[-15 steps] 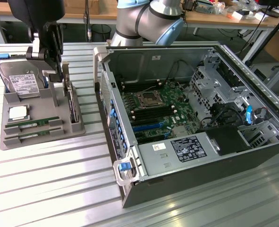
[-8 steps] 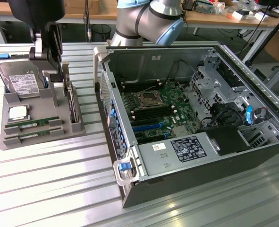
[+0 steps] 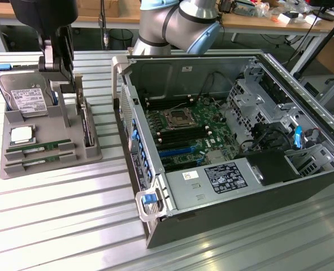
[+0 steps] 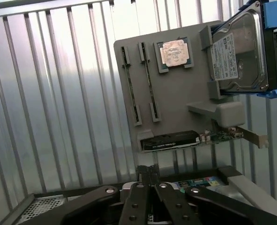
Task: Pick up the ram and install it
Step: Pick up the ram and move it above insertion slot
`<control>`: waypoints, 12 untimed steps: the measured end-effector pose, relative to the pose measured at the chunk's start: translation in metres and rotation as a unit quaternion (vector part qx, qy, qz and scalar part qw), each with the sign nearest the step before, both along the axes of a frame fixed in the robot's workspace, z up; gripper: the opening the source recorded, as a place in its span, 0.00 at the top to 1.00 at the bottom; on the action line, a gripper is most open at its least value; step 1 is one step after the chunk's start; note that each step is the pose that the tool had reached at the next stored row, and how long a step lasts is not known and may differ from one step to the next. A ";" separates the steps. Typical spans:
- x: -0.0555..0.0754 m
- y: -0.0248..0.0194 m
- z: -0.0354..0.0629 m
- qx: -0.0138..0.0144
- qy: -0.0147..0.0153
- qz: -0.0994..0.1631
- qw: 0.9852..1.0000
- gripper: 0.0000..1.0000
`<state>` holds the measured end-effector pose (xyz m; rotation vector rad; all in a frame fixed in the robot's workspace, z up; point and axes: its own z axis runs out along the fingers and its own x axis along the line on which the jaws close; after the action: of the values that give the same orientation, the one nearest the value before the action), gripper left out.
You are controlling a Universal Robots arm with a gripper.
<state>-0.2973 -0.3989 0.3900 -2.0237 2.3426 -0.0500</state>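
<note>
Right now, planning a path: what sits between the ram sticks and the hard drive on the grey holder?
A processor chip lies between the ram and the hard drive; both views show it.

Labels on hard drive (image 3: 25, 96) and power supply (image 3: 226, 178) are illegible.

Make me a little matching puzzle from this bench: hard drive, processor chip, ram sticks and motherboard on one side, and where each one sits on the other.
Things:
1. hard drive
2. processor chip
3. ram sticks
4. motherboard

Places:
A. inside the open computer case
B. side by side in two long slots of the gray tray
C. propped at a tilt in a blue frame at one end of the tray
D. in a square recess of the tray, between the hard drive and the ram sticks

Pairs: 1-C, 2-D, 3-B, 4-A.
</note>
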 end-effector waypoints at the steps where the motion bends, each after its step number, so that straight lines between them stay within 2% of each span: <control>1: 0.000 -0.0001 -0.0001 0.000 0.004 0.000 1.000 0.89; 2: 0.000 -0.0001 -0.0002 0.000 0.010 0.000 1.000 0.89; 3: 0.000 0.0000 -0.0006 0.000 0.024 0.000 1.000 0.89; 4: 0.000 -0.0001 -0.0006 0.000 0.027 0.000 1.000 0.89; 9: 0.000 0.0000 -0.0006 0.000 0.027 0.000 1.000 0.89; 11: 0.000 0.0000 -0.0006 0.000 0.027 0.000 1.000 0.64; 12: 0.000 0.0000 -0.0006 0.000 0.027 0.000 1.000 0.64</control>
<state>-0.2972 -0.3989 0.3894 -2.0510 2.3743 0.0054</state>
